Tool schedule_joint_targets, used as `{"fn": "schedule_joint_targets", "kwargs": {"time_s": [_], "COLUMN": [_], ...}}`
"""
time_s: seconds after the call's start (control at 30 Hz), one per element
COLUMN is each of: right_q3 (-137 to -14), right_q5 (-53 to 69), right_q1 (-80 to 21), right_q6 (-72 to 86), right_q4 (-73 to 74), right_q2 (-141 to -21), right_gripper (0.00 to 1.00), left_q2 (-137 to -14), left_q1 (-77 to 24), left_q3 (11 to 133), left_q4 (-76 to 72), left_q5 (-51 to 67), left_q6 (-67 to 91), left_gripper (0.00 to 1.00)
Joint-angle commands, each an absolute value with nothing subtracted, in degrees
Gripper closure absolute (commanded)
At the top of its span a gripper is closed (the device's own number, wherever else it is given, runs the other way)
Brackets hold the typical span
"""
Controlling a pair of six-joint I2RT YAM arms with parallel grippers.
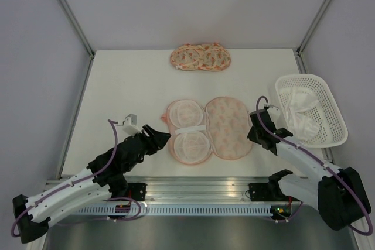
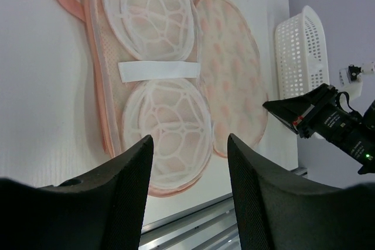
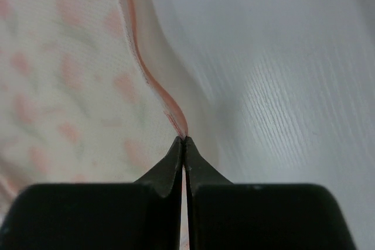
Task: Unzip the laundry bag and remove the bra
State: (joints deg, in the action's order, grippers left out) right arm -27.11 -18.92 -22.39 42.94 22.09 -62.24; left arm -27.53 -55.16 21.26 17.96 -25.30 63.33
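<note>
Bag (image 1: 208,130): open mid-table, spread left-right, printed flap folded out to the right. Squarely between the two arms. Right gripper (image 3: 184,144) pinched tight on the flap's pink trim (image 3: 153,86) at the far-right edge, so closer for any pull. Left gripper (image 1: 159,139) about half spread, empty, just near-left of the mesh cups (image 2: 161,121). Can't spot the bra for sure.

I read the pink-orange printed two-lobed cloth laundry bag (image 1: 229,128) as soft matt fabric, with white mesh lining inside. White bench (image 1: 117,86): matt, finely ribbed. White lattice basket (image 1: 334,105): smooth plastic, slight sheen. Left claw (image 2: 188,139) fingers (image 2: 258,191): matt black, fine-grained.
</note>
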Motion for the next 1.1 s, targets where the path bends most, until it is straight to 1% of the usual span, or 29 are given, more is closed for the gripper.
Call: {"fn": "schedule_joint_targets", "kwargs": {"time_s": [0.0,0.07,0.1,0.13,0.2,0.23,0.33,0.4,0.43,0.47,0.53,0.57,0.67,0.73,0.77,0.8,0.83,0.9,0.93,0.97,1.0,1.07], "right_q3": [-32.77,-35.32,-37.68,-38.84,-41.65,-42.53,-46.31,-48.60,-49.30,-50.79,-52.11,-53.86,-57.12,-58.88,-59.84,-60.03,-59.77,-58.71,-58.45,-58.01,-57.75,-56.96], "right_q5": [-19.44,-15.84,-9.64,-6.71,1.71,9.59,20.26,24.76,29.74,31.97,35.23,38.46,42.69,44.29,44.21,43.43,42.55,39.40,37.63,35.62,33.77,24.91], "right_q1": [-22.68,-22.68,-22.68,-22.59,-22.76,-22.68,-25.04,-29.51,-31.18,-34.25,-37.60,-40.92,-47.08,-49.56,-51.14,-51.50,-51.76,-51.77,-51.59,-51.42,-51.24,-50.89], "right_q6": [39.91,35.27,33.68,32.71,30.77,30.41,28.57,26.82,26.63,26.37,25.84,25.32,24.08,23.12,23.12,23.03,23.11,23.03,22.94,22.77,22.59,23.11], "right_q4": [22.06,19.52,18.21,15.32,11.88,8.30,2.58,0.45,-3.74,-5.17,-8.94,-9.66,-10.10,-9.06,-8.62,-8.35,-8.35,-8.44,-7.83,-7.30,-5.99,-4.05], "right_q2": [-55.29,-54.06,-54.31,-54.84,-58.43,-60.10,-68.09,-74.16,-76.18,-80.12,-83.65,-87.07,-93.14,-95.61,-97.28,-97.56,-97.04,-95.37,-94.14,-91.52,-90.02,-85.45], "right_gripper": [1.00,1.00,0.99,1.00,0.99,1.00,1.00,1.00,1.00,1.00,0.99,0.99,0.99,0.99,0.84,0.73,0.53,0.43,0.36,0.26,0.23,0.19], "left_q2": [-24.62,-23.47,-22.94,-21.90,-21.01,-20.31,-19.08,-18.02,-17.76,-17.23,-16.88,-16.70,-16.00,-15.82,-15.65,-15.38,-15.29,-14.86,-14.77,-14.68,-14.76,-14.94], "left_q1": [-55.37,-55.37,-55.28,-55.28,-55.28,-55.28,-55.28,-55.37,-55.28,-55.28,-55.37,-55.37,-55.37,-55.28,-55.37,-55.37,-55.37,-55.28,-55.28,-55.28,-55.28,-55.37], "left_q3": [22.41,22.50,22.50,22.59,22.59,22.59,22.33,21.80,21.62,21.45,21.01,20.83,20.13,19.78,19.78,19.78,19.78,20.04,20.13,20.21,20.30,20.39], "left_q4": [20.03,21.18,21.53,22.32,22.94,23.46,24.52,25.40,25.57,25.92,26.89,26.98,27.25,27.60,27.77,27.86,28.04,28.39,28.65,28.74,28.74,28.65], "left_q5": [-24.70,-24.52,-24.61,-24.78,-25.05,-25.31,-25.66,-26.19,-26.63,-26.89,-27.51,-27.51,-27.42,-27.42,-27.51,-27.42,-27.60,-27.69,-27.77,-27.86,-28.21,-28.30], "left_q6": [60.91,60.56,60.21,60.21,60.20,60.29,60.99,61.61,61.79,62.31,62.93,63.36,64.07,64.42,64.42,64.51,64.51,64.34,64.25,63.90,63.81,63.37], "left_gripper": [0.42,0.42,0.41,0.42,0.42,0.42,0.42,0.42,0.42,0.42,0.42,0.42,0.42,0.42,0.42,0.42,0.42,0.42,0.42,0.42,0.42,0.42]}}
